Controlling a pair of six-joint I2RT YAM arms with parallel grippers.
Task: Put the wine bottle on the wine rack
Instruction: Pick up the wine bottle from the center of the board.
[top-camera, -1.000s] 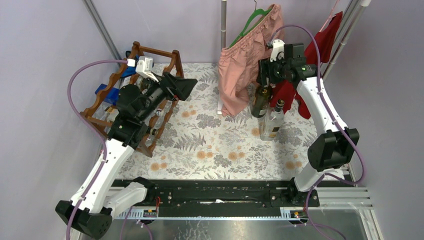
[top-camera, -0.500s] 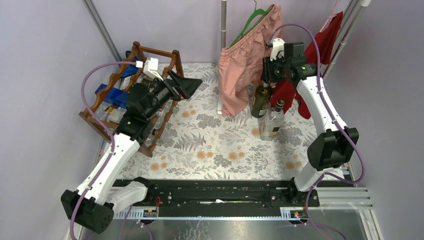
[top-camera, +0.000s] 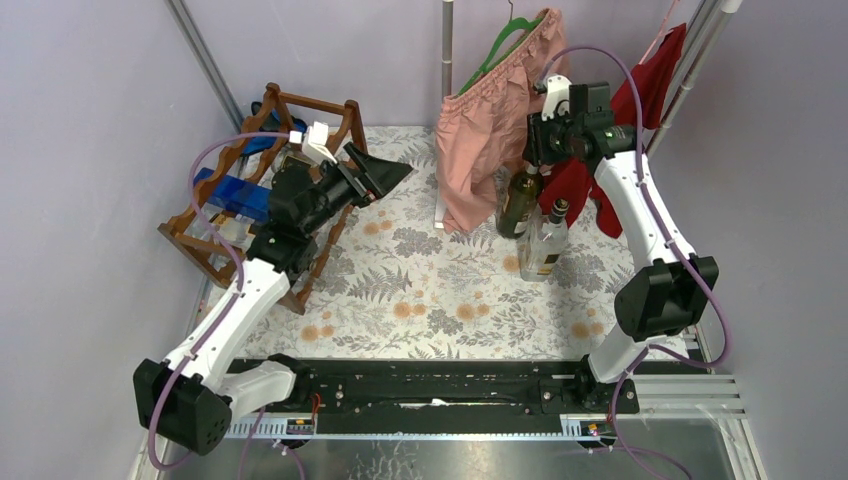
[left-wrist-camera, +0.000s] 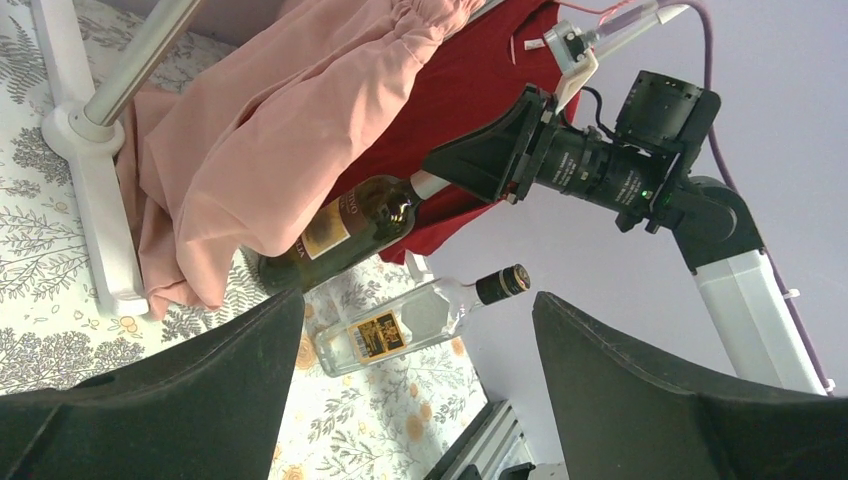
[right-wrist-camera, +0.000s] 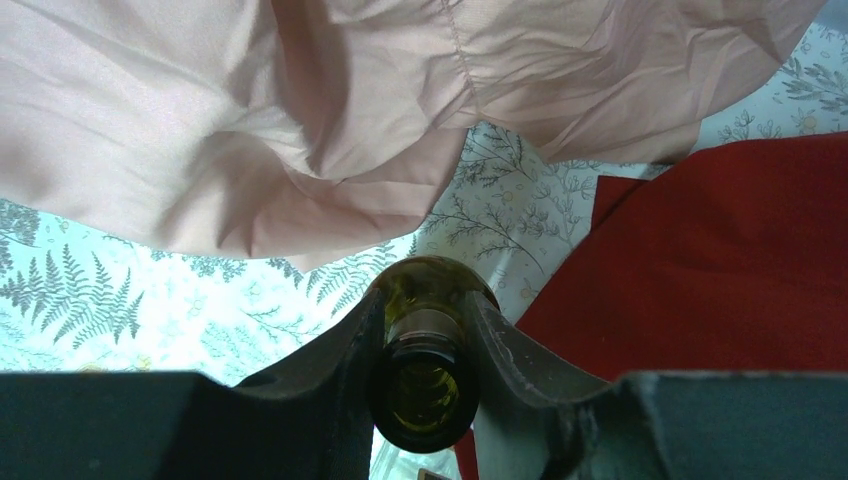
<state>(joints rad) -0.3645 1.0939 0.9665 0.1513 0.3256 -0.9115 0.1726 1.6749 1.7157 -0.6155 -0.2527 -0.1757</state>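
The wine bottle (top-camera: 517, 203) is dark green glass with a gold label and stands at the back right of the table, leaning a little, beside a pink garment. My right gripper (top-camera: 537, 160) is shut on its neck from above. In the right wrist view, both fingers press the neck of the wine bottle (right-wrist-camera: 425, 375) just under its open mouth. The left wrist view shows the wine bottle (left-wrist-camera: 345, 228) held by that gripper. The reddish-brown wine rack (top-camera: 190, 235) stands at the back left. My left gripper (top-camera: 385, 170) hangs open and empty to the right of the rack.
A clear bottle (top-camera: 545, 240) with a black cap stands right beside the wine bottle. A pink garment (top-camera: 480, 130) and a red one (top-camera: 640, 90) hang from a stand with a metal pole (top-camera: 446, 60). Blue items (top-camera: 235, 195) lie in the rack.
My right gripper has shut on the wine bottle's neck, and the bottle now leans slightly right. The left arm has moved a little to the right.
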